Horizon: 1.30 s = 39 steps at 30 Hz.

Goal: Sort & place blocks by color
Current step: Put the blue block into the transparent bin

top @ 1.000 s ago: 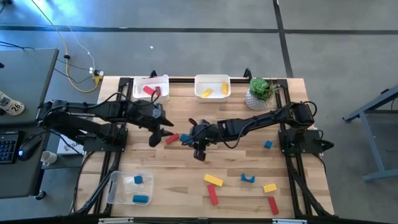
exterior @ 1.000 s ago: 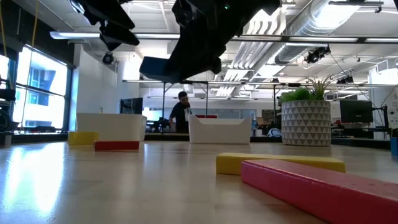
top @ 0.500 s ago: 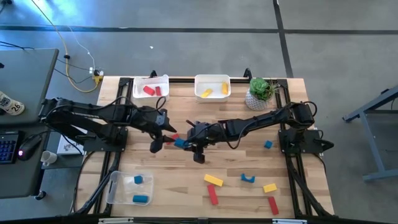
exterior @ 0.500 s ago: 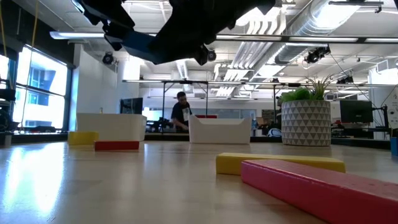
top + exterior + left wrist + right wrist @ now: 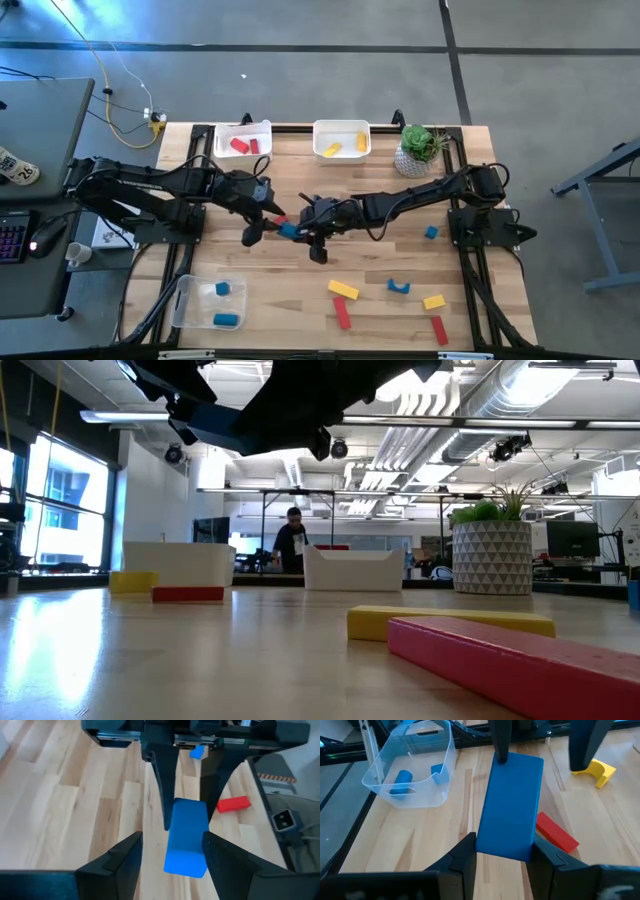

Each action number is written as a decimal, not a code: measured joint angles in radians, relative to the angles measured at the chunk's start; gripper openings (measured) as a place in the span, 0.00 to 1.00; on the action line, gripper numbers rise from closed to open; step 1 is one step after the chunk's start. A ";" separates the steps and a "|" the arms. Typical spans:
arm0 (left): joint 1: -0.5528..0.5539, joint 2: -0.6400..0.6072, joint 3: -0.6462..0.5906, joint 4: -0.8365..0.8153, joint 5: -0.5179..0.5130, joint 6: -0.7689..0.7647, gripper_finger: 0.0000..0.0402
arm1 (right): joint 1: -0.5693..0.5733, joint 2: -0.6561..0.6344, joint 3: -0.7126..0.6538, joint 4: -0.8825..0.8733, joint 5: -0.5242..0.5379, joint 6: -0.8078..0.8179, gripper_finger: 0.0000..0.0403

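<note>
Two tools meeting mid-surface for a handover: right tool point(image 5: 502, 855) clamped on one blue block point(image 5: 289, 230), held aloft; left tool point(image 5: 170, 860) spread wide around its far end, presumably since the clear bin point(image 5: 190, 305) with blues sits nearer that side.

Left gripper point(image 5: 262, 218): table centre, just beside blue block point(image 5: 289, 230).
Right gripper point(image 5: 303, 230): gripping blue block.
Clear bin point(image 5: 185, 305): two blue blocks.
</note>
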 joint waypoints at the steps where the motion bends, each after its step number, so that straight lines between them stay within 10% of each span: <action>1: 0.000 -0.002 0.000 -0.002 0.004 -0.009 0.49 | 0.000 0.000 0.000 0.001 0.000 0.002 0.27; 24: -0.001 0.000 -0.001 -0.006 0.012 -0.012 0.48 | -0.002 -0.002 0.002 0.035 0.029 0.030 0.27; 39: -0.001 0.000 -0.001 -0.004 -0.012 -0.016 0.26 | -0.002 -0.001 0.001 0.032 0.023 0.030 0.36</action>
